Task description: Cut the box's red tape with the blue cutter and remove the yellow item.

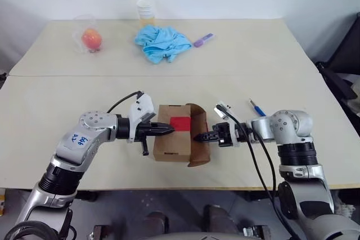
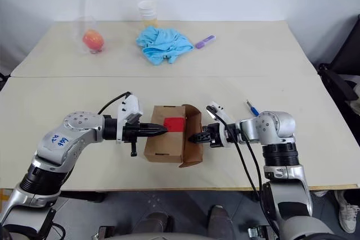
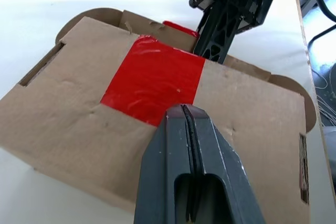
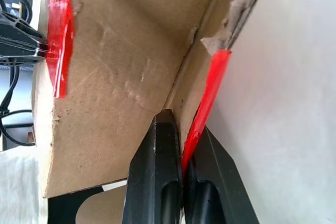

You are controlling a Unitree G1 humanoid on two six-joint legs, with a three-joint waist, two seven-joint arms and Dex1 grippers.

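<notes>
The brown box (image 1: pixel 169 145) lies in the middle of the near table, its red tape (image 1: pixel 181 122) on the top face and its right end flap (image 1: pixel 198 139) swung open. My left gripper (image 1: pixel 171 130) is shut and empty, with its tip resting on the box top at the near edge of the red tape (image 3: pixel 152 80). My right gripper (image 1: pixel 198 137) is shut on the edge of the open flap (image 4: pixel 131 77), pinching cardboard and a strip of tape. The blue cutter (image 1: pixel 257 107) lies on the table to the right, behind my right arm. The yellow item is partly visible.
On the far table lie an orange-red fruit in clear plastic (image 1: pixel 91 39), a crumpled light-blue cloth (image 1: pixel 162 43), a purple marker (image 1: pixel 203 39) and a stack of cups (image 1: pixel 145 11). A seam (image 1: pixel 169 75) runs between the two tables.
</notes>
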